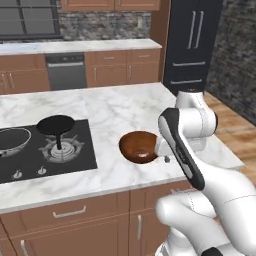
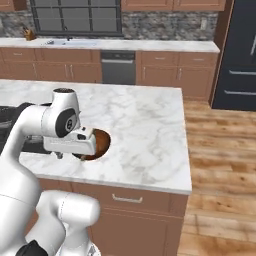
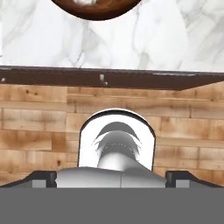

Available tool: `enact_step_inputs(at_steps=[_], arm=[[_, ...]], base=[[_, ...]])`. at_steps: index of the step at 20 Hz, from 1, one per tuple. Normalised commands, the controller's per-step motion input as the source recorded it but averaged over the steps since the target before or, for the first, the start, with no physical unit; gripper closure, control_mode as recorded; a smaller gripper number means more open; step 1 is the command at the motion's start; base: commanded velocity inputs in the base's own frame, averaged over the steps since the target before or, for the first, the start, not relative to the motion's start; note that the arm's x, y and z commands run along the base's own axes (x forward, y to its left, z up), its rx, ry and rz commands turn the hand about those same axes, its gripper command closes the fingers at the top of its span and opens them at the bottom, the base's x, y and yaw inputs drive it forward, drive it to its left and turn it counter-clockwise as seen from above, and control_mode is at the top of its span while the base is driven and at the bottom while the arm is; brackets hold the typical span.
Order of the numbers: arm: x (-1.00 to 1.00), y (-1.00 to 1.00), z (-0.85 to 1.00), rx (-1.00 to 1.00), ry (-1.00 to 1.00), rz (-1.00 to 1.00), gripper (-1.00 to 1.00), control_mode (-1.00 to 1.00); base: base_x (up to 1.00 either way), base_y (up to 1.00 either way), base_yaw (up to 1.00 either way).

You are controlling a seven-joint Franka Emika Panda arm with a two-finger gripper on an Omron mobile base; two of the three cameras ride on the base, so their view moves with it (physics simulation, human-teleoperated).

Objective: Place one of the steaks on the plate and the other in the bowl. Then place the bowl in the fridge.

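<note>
The bowl [image 1: 139, 147] sits on the white marble counter [image 1: 115, 107], near its front edge, at the centre of the left base view. It looks empty there, its glossy brown inside bare. In the right base view the bowl [image 2: 101, 144] lies left of centre, half covered by the white hand of the arm. In the hand view only the bowl's lower curve [image 3: 97, 9] shows at the top edge, with a pale glint inside it that I cannot make out.

The claw [image 3: 112, 178] has its dark tips far apart at the bottom corners of the hand view, so it stands wide and holds nothing. Below the bowl in that view run the counter's dark front edge and the wooden floor.

Left of the bowl in the left base view is a black cooktop [image 1: 47, 150] set in the counter, with a small black pan [image 1: 56, 125] on it and a larger pan [image 1: 11, 140] at the left edge. The fridge [image 1: 192, 45] stands closed at the upper right, and in the right base view the fridge [image 2: 240, 55] is at the right edge.
</note>
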Motion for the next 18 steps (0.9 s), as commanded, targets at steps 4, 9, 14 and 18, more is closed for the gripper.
enact_step_inputs(at_steps=[4,9,14,18], arm=[[0.00,0.00,0.00,0.00,0.00,0.00,-1.00,1.00],[0.00,0.00,0.00,0.00,0.00,0.00,-1.00,1.00],[0.00,0.00,0.00,0.00,0.00,0.00,-1.00,1.00],[0.00,0.00,0.00,0.00,0.00,0.00,-1.00,1.00]], base=[[-0.22,-1.00,-0.01],[-0.40,-1.00,-0.17],[-0.03,-1.00,-0.10],[0.06,-1.00,0.00]])
